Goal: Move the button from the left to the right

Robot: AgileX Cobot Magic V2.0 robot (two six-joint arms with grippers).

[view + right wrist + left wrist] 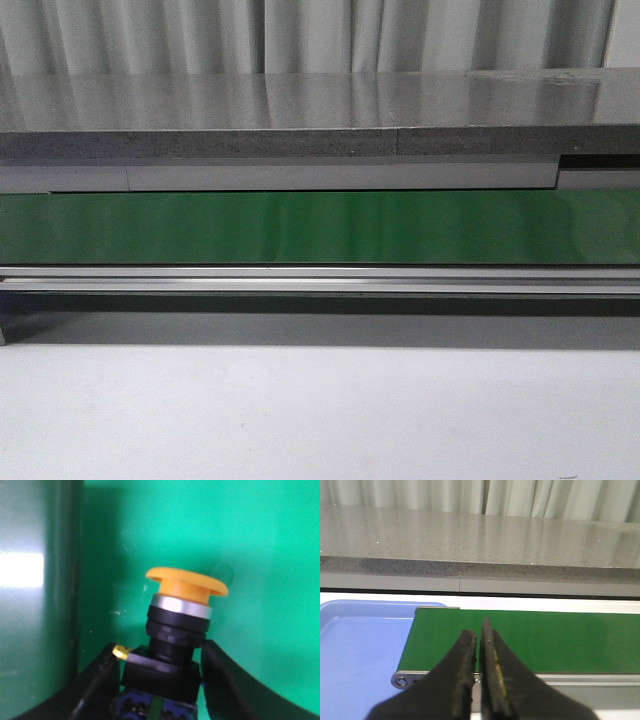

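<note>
While my right hand [160,680] clamps the button [182,630] by its black body, cap pointing away over the green belt [260,540], my left hand [479,645] sits closed, empty.

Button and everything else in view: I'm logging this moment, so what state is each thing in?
button: gripped at its black body, orange cap unpressed, pointing away from the fingers.
right gripper: shut on the button, over the green belt.
left gripper: fingers together, holding nothing.
green belt: bare in the front view.
blue tray: empty where visible.
</note>
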